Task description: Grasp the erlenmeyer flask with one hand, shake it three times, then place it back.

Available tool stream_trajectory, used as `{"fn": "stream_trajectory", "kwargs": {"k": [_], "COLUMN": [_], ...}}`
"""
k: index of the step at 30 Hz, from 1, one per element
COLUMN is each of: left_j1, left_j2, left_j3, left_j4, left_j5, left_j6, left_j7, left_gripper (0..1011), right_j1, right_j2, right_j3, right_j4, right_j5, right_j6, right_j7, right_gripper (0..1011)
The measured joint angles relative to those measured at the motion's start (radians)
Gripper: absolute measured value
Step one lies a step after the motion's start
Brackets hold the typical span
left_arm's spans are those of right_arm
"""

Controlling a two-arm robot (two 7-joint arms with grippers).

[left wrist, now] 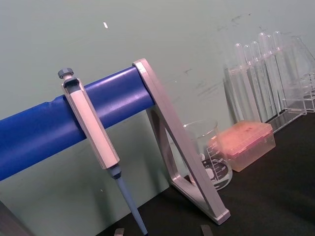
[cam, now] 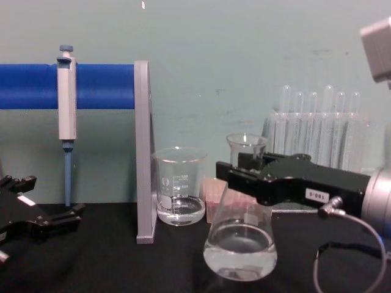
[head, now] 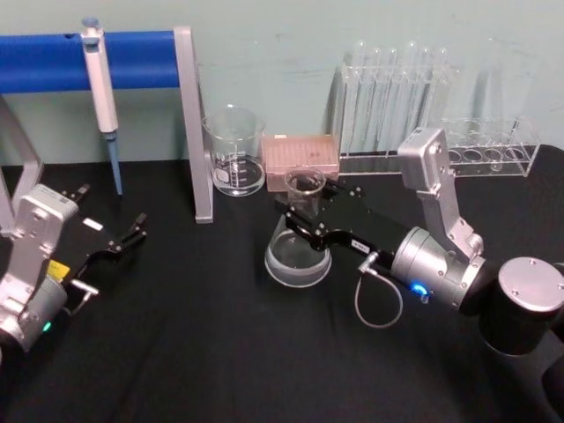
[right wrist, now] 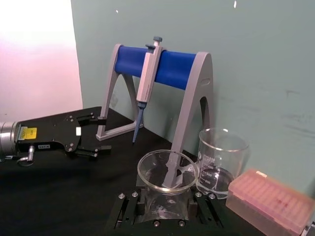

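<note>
**Holding 1 flask by the neck**

R gripper (head: 310,210) clenched on the neck of the 1 erlenmeyer flask (head: 298,256), mid-tabletop (head: 203,335) — flask tilted, clear liquid in its base. L gripper (head: 126,238) released, fingers apart, low at left near 1 blue stand (head: 141,57) w/ 1 pipette (head: 100,97). Behind: 1 beaker (head: 234,152), 1 pink tip box (head: 300,155), 1 rack (head: 480,150) of test tubes.
</note>
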Motion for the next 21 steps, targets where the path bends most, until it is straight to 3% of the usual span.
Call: {"fn": "stream_trajectory", "kwargs": {"k": [21], "left_j1": [0.0], "left_j2": [0.0], "left_j3": [0.0], "left_j4": [0.0], "left_j5": [0.0], "left_j6": [0.0], "left_j7": [0.0], "left_gripper": [1001], "right_j1": [0.004], "right_j2": [-0.014], "right_j3": [-0.017], "right_j4": [0.072], "right_j5": [-0.009], "right_j6": [-0.009], "right_j7": [0.026], "right_gripper": [458]}}
